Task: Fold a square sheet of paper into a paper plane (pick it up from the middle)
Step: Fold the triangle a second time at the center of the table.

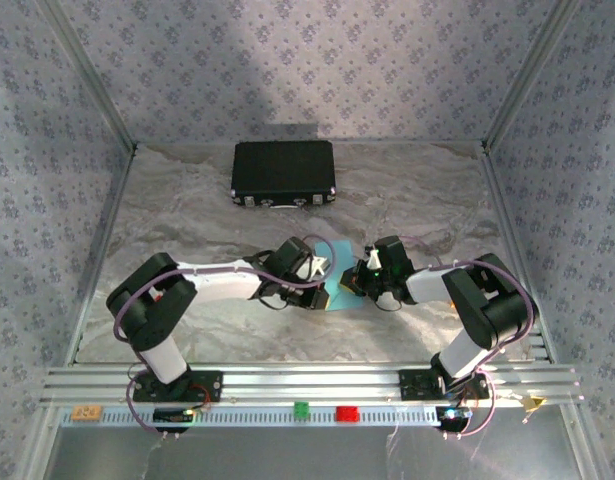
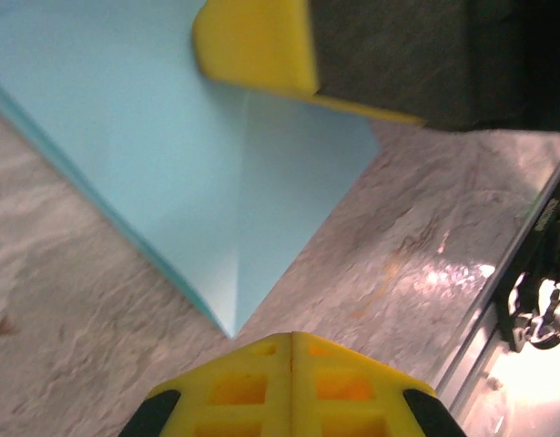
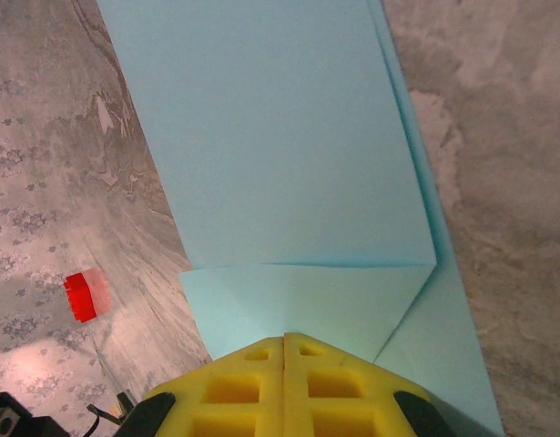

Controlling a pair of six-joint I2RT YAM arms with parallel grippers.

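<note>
Finding the square sheet of paper (image 3: 280, 164) part-folded, flat on the desk (image 1: 187, 220), on the near side of the black case (image 1: 283, 173), we record the left tool (image 2: 291, 350) and right tool (image 3: 284, 353), both on that same side, closed and empty, apparently positioned for pressing creases.

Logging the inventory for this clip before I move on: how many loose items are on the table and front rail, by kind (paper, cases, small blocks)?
Light-blue paper sheet: 1
Black case: 1
Small blocks: 3, the red block, the green block and the orange block
Total: 5
</note>
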